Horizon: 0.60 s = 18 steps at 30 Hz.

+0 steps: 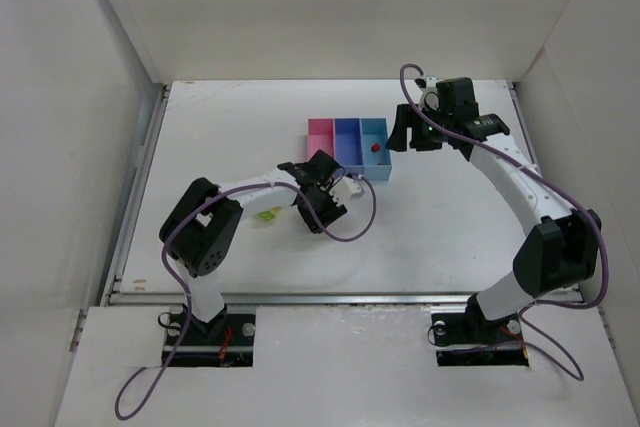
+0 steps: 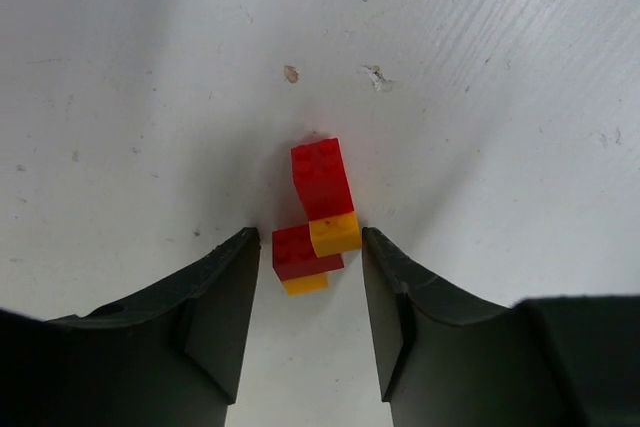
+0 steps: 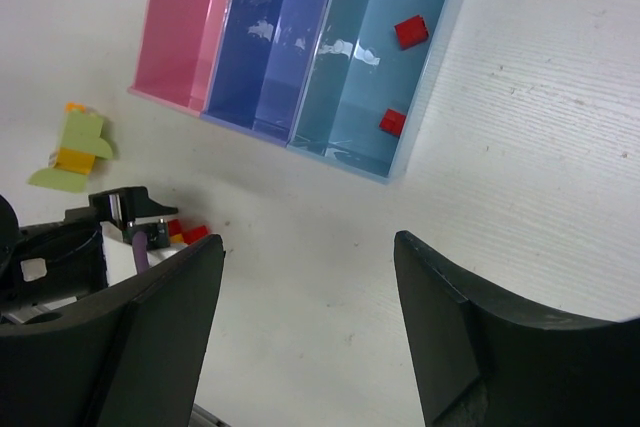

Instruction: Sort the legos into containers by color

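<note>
Inside the open left gripper (image 2: 312, 247) lie red-yellow legos (image 2: 320, 185); the right gripper (image 3: 308, 247) gapes empty near the containers (image 3: 270, 47).

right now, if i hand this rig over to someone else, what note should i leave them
Left gripper: open, jaws either side of a red and yellow brick cluster on the table, not yet gripped.
Right gripper: open and empty, above the table near the light blue bin.
Done: two red bricks lie in the light blue bin. The pink bin and purple-blue bin look empty.
Left: that cluster, plus the green, yellow and orange pieces on the table near the pink bin.
</note>
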Each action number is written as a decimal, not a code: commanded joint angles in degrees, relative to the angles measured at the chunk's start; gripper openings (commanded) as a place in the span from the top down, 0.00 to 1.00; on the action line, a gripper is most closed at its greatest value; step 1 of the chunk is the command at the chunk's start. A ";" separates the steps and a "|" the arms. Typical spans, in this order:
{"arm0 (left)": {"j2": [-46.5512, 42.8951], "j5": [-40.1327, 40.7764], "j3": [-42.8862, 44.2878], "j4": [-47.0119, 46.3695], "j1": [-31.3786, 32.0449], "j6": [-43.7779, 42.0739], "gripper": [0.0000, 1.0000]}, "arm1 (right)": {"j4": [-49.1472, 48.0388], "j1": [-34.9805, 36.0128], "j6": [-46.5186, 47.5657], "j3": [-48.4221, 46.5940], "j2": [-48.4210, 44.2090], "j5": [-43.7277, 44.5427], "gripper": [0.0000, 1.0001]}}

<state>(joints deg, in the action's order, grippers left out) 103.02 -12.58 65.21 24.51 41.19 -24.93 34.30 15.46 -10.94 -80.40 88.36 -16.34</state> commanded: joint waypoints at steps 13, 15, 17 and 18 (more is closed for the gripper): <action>0.51 2.12 -0.43 0.27 0.12 0.93 0.90 | -2.05 0.27 -0.22 0.33 -1.26 -1.33 0.26; 0.51 2.12 0.18 0.27 0.12 0.93 0.90 | -2.05 0.27 -0.22 0.86 -1.26 -1.33 0.26; 0.51 2.12 0.79 0.27 0.12 0.93 0.90 | -2.05 0.27 -0.22 1.47 -1.26 -1.33 0.26; 0.51 2.64 0.80 0.27 0.12 0.93 0.90 | -2.05 0.27 0.30 1.47 -1.78 -1.33 0.24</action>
<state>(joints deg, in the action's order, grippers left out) 103.33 -10.74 65.36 23.64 41.19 -24.01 34.20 15.46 -10.92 -79.55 88.36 -16.95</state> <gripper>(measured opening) 0.258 0.753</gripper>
